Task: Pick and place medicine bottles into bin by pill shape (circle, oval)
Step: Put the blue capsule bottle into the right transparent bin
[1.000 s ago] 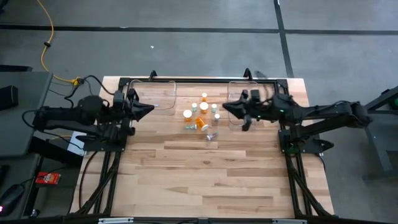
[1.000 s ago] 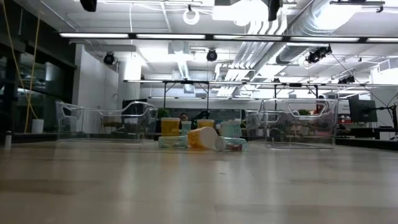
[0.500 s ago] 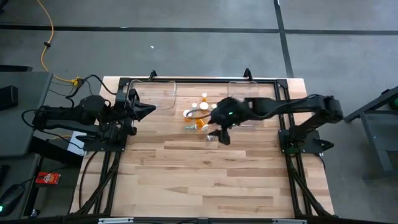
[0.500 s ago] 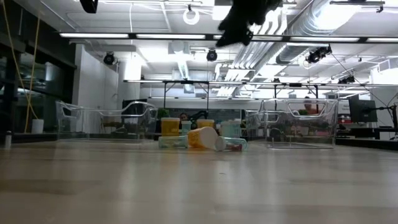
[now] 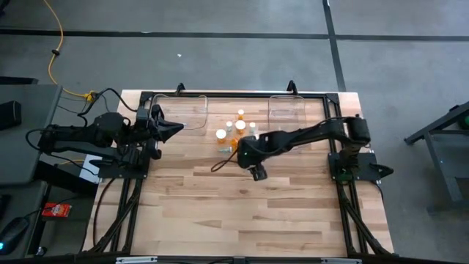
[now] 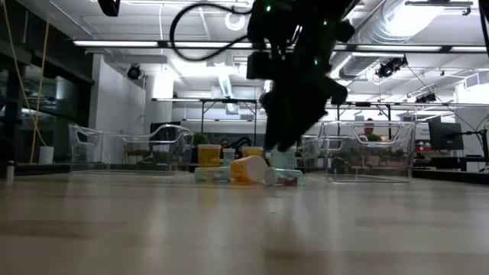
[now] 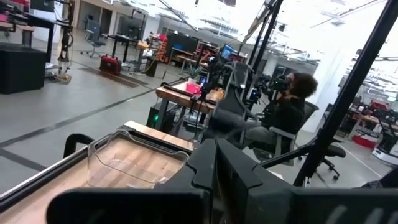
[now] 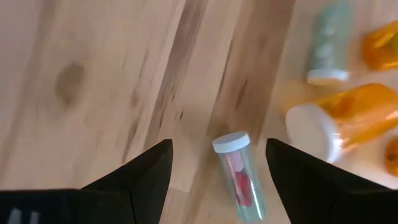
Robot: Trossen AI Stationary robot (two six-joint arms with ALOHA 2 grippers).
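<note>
Right gripper spread above a clear vial lying on its side; left arm parked.

High view: the right gripper (image 5: 248,155) reaches over the medicine bottles (image 5: 236,130) clustered mid-table between the two clear bins (image 5: 189,110), while the left gripper (image 5: 174,129) waits by the left bin, fingers pressed together. Low view: the right gripper (image 6: 284,145) hangs just above the vials (image 6: 248,168) on the wooden table (image 6: 229,229). Right wrist view: its fingers (image 8: 146,171) stand spread either side of a clear vial (image 8: 239,177) (red pills inside), not touching it; a fallen orange bottle (image 8: 345,124) lies beside it.
</note>
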